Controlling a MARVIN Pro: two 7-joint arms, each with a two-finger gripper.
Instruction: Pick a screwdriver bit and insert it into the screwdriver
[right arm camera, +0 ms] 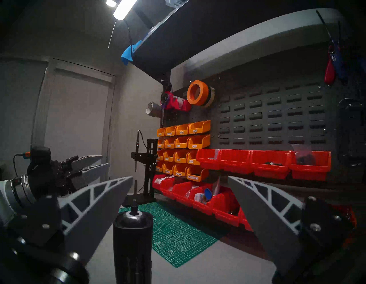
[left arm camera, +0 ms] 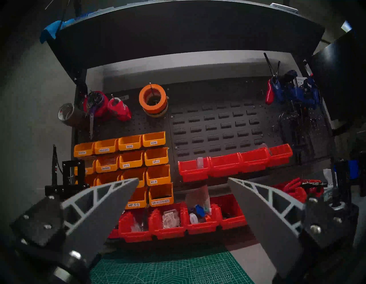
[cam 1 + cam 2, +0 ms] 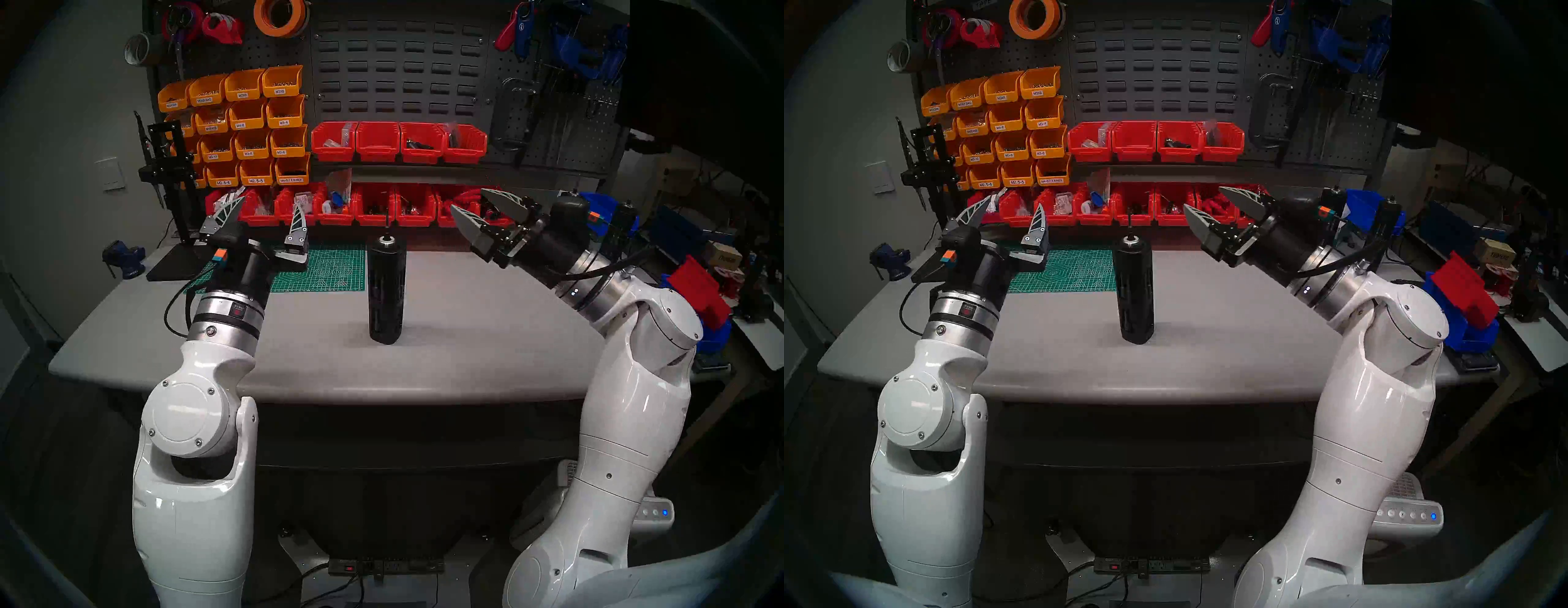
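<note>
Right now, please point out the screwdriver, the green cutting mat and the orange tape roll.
screwdriver (image 3: 386,293): head left view, middle of its black body.
green cutting mat (image 3: 335,271): head left view, bare right part.
orange tape roll (image 2: 152,97): left wrist view, front ring.

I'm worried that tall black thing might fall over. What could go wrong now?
The screwdriver stands tall and narrow on the table, with nothing holding it, so a bump from an arm could topple it. The thin screwdriver bit poking from its top might get knocked or bent if the open right gripper swings close.
</note>
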